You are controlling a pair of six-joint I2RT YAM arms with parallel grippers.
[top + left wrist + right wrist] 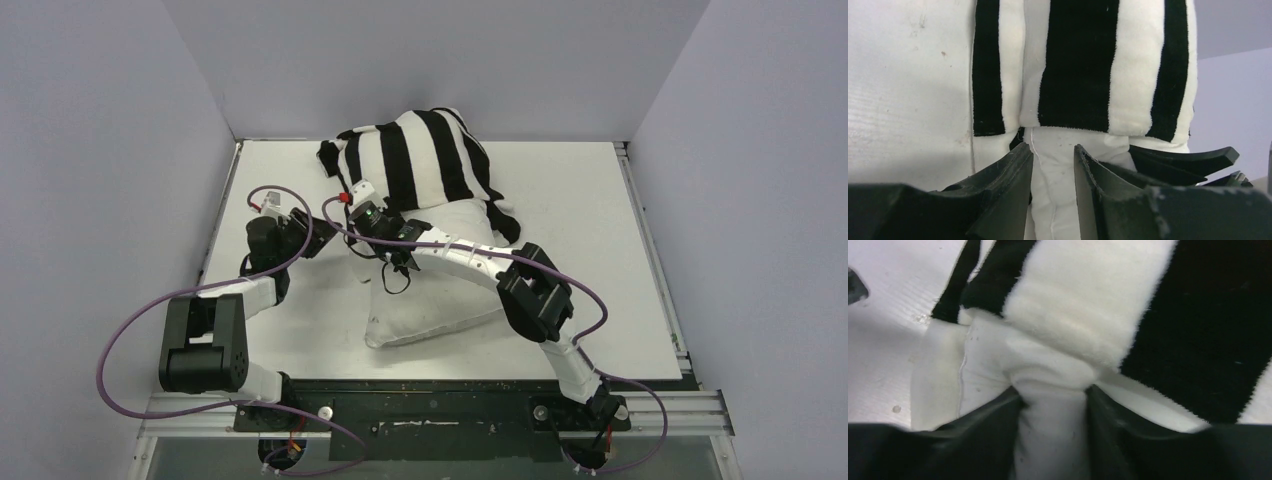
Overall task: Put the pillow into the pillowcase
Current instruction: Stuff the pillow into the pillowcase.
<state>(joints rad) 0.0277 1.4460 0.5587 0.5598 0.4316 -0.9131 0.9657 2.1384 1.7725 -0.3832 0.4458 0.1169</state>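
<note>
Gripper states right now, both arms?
Left gripper: part open, just short of the pillow.
Right gripper: closing on the pillow, fabric bunched between the jaws.

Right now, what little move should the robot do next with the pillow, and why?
Probably push the pillow deeper under the hem of the pillowcase. The right gripper is closing on white pillow fabric just below that hem, the left gripper is just short of the pillow's left side, and the pillow's near half lies bare.

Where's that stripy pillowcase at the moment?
In the top view, the pillowcase sits at the far middle of the table, covering the far end of the pillow, whose bare near half sticks out toward the near edge.
</note>
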